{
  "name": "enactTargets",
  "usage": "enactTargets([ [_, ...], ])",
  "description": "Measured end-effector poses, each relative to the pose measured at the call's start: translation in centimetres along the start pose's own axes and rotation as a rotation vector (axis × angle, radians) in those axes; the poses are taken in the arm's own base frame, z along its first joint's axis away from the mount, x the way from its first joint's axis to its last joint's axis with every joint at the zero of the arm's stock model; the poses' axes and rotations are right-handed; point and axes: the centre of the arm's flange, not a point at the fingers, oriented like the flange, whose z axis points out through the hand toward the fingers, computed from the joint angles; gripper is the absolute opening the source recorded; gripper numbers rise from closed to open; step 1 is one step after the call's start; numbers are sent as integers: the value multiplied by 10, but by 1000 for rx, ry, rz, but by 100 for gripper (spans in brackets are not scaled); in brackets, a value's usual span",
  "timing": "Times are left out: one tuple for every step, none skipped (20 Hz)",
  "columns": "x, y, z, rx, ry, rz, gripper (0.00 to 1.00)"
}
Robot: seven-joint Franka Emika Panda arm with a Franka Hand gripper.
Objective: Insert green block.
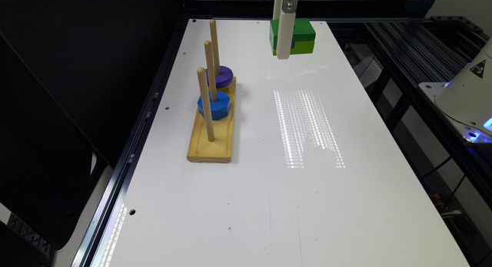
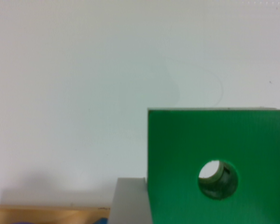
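Holding the green block (image 1: 301,36) up in the air, our gripper (image 1: 283,47) hangs near the far edge of the table (image 1: 307,205). We see one white finger (image 1: 285,34) flat against the block's side in the outside view and a grey one (image 2: 129,200) beside it in the wrist view — so we think the fingers are squeezing it, with the block off the table. We keep it high, we guess, so its round hole can go over a peg. The block is chunky and square, dark green on top and lime below. The wooden base (image 1: 209,144) sits near the table's long edge. It has three smooth pegs; the empty peg (image 1: 205,103) is nearest. The blue block (image 1: 217,105) and purple ring (image 1: 223,76) sit on the others.
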Motion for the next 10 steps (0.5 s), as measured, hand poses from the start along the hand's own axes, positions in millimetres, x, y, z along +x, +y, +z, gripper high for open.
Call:
enactTargets([
  [0,0,0,0,0,0,0],
  [0,0,0,0,0,0,0],
  [0,0,0,0,0,0,0],
  [0,0,0,0,0,0,0],
  [0,0,0,0,0,0,0],
  [0,0,0,0,0,0,0],
  [0,0,0,0,0,0,0],
  [0,0,0,0,0,0,0],
  [0,0,0,0,0,0,0],
  [0,0,0,0,0,0,0],
])
